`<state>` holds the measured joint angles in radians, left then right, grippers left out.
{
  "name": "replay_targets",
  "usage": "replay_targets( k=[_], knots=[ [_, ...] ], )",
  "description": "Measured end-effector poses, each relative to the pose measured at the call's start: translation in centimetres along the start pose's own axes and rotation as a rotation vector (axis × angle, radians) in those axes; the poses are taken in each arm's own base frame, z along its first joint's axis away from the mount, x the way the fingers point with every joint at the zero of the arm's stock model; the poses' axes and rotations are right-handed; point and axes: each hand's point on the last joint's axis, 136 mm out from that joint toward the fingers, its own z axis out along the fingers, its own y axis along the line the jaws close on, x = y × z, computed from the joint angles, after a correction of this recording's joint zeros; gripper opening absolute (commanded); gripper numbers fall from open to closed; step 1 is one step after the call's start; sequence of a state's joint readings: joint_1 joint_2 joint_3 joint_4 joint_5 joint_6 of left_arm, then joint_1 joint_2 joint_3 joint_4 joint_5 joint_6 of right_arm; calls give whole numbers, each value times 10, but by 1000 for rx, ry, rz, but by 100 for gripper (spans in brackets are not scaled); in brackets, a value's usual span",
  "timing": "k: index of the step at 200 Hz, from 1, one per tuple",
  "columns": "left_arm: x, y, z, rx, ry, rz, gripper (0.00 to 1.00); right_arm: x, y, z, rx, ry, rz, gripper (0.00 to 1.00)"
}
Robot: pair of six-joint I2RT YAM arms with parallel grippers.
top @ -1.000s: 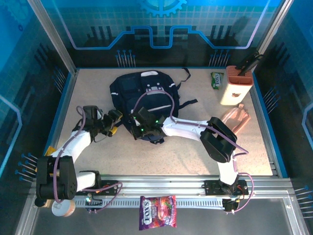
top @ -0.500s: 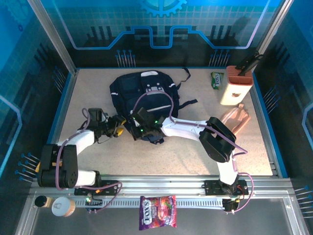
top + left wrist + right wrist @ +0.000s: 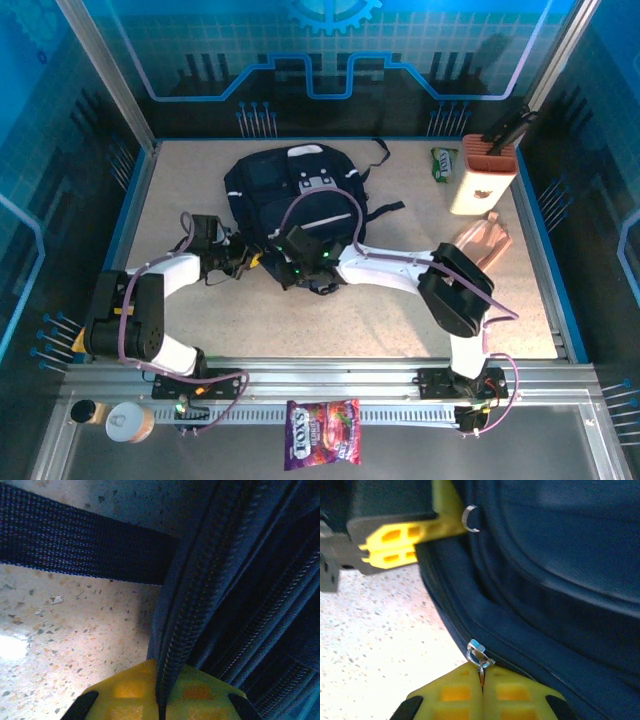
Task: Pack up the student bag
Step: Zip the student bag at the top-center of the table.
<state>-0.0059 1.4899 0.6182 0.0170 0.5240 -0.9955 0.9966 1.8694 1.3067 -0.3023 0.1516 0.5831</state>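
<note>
Speckled counter [image 3: 400,320]: student bag [image 3: 290,195] lies flat, long axis near-to-far, contents hidden. Left gripper [image 3: 159,705] pinches its zipper edge [image 3: 185,615], right gripper [image 3: 481,692] clamps the zipper pull [image 3: 479,656].

There was one large dark navy striped fabric backpack [image 3: 262,185], one small green packet [image 3: 443,163], one upright cream box with a terracotta top [image 3: 482,185], one pink translucent plastic item [image 3: 485,243], one purple sweet bag [image 3: 322,447] and one round white-topped tan container [image 3: 128,423].

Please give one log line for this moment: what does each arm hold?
left fingers: shut on student bag zipper seam | right fingers: shut on zipper pull | student bag: lying on table
</note>
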Motion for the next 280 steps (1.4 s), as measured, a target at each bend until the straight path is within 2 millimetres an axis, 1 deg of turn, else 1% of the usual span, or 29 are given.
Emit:
replay_targets(
  k=[23,41,65,101,114,132,160,184,204,220,229,238,252,263,280],
  knots=[
    [-1,-1,-1,-8,1,6,0,11,-20,-18,65,-10,0,0],
    [-2,-2,-1,-14,-1,17,0,21,-44,-30,127,-1,11,0],
    [-3,-5,-2,-14,-6,24,0,30,-75,-42,203,5,50,0],
    [-4,-6,-3,-18,-5,24,0,30,-117,-60,302,-24,145,0],
    [-4,-6,-3,-16,-3,25,0,29,-127,-65,317,-35,176,0],
    [-3,-9,-3,-11,2,29,0,27,-133,-70,322,-49,198,0],
    [-3,-17,-3,-10,19,59,0,21,-133,-80,345,-91,184,0],
    [-11,-27,4,-33,34,87,2,20,-124,-90,375,-137,121,0],
    [-22,-33,10,-55,32,105,8,21,-112,-95,366,-156,67,0],
    [-32,-35,14,-82,17,124,15,21,-100,-93,328,-156,44,0],
    [-38,-37,14,-95,-5,133,21,20,-92,-90,296,-156,41,0],
    [-45,-40,12,-106,-33,148,31,18,-86,-88,266,-156,43,0],
    [-57,-43,8,-118,-80,162,42,12,-74,-80,222,-148,45,0],
    [-65,-42,2,-132,-118,165,53,7,-64,-70,182,-136,46,0],
    [-73,-36,-12,-166,-165,158,62,-1,-47,-51,123,-117,49,0]
  ],
)
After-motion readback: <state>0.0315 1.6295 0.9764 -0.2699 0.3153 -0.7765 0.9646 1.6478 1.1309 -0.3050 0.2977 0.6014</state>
